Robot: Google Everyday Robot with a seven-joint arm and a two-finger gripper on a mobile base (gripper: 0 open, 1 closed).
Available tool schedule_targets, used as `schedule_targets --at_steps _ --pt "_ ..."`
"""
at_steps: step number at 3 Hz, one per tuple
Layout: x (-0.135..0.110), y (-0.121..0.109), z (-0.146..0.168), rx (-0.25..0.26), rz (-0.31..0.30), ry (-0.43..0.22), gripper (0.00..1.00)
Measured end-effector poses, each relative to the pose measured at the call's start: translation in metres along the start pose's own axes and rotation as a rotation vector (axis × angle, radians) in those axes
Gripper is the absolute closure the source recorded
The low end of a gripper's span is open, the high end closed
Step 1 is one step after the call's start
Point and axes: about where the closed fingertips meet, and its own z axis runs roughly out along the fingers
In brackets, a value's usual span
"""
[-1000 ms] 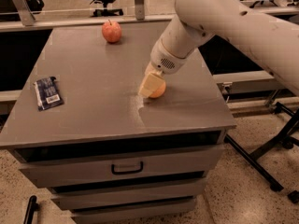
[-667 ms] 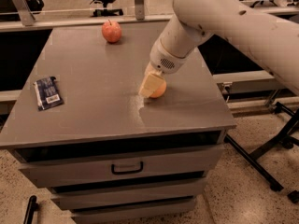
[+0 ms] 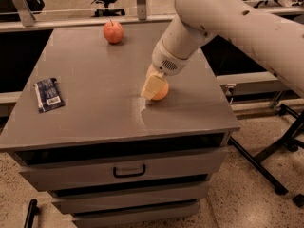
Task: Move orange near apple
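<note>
The orange (image 3: pixel 163 93) sits on the grey cabinet top (image 3: pixel 95 75), right of centre and toward the front. My gripper (image 3: pixel 155 89) is down on the orange, its cream-coloured tip covering the fruit's left side. The white arm reaches in from the upper right. The red apple (image 3: pixel 113 32) with a short stem stands at the far edge of the top, well behind and left of the orange.
A dark blue snack packet (image 3: pixel 48 94) lies near the left edge of the top. The cabinet has drawers (image 3: pixel 128 170) below its front edge. A pale scuff (image 3: pixel 141 107) marks the surface beside the orange. Black stand legs (image 3: pixel 266 160) cross the floor at right.
</note>
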Motion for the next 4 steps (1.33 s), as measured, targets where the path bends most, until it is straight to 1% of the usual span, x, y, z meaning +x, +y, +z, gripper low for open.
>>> schedule_targets --at_steps 1,2,3,4 --pt "-0.004 -0.003 0.004 -0.003 -0.016 -0.005 1.00" --pt "-0.018 -0.033 0.003 0.038 -0.074 0.006 1.00" --pt "-0.039 -0.087 -0.030 0.155 -0.108 -0.064 1.00" --pt "-0.062 -0.137 -0.065 0.272 -0.131 -0.169 1.00"
